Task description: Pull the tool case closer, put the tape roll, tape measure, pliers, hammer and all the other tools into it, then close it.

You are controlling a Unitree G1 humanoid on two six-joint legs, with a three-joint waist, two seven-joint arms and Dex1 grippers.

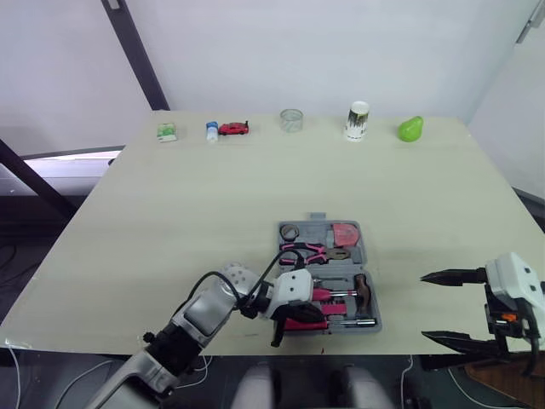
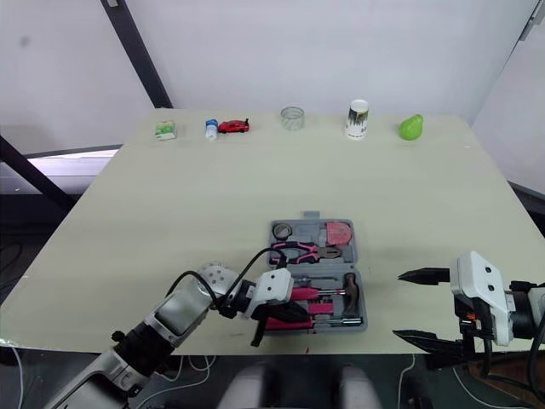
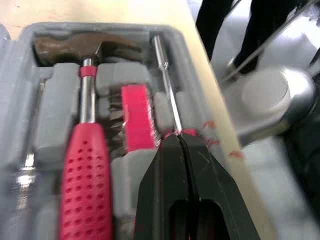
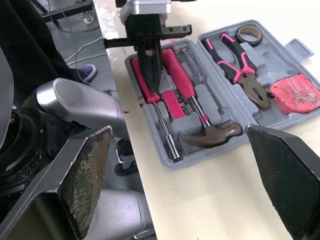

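The grey tool case (image 1: 319,223) lies open near the table's front edge. In its far half sit the tape roll (image 1: 290,231), the pink pliers (image 1: 311,250) and the red tape measure (image 1: 344,233). The near half holds the hammer (image 3: 85,165), a pink bit holder (image 3: 137,117) and a screwdriver (image 3: 167,85). My left gripper (image 3: 181,142) is shut, its tips down on the screwdriver's pink handle at the case's front left. My right gripper (image 1: 424,307) hangs open to the right of the case, over the table's front edge, holding nothing.
Along the table's back edge stand a green-and-white packet (image 1: 166,132), a small bottle (image 1: 211,130), a red toy car (image 1: 233,129), a clear glass (image 1: 292,120), a white can (image 1: 358,121) and a green pear (image 1: 410,129). The case's near rim lies close to the table's front edge.
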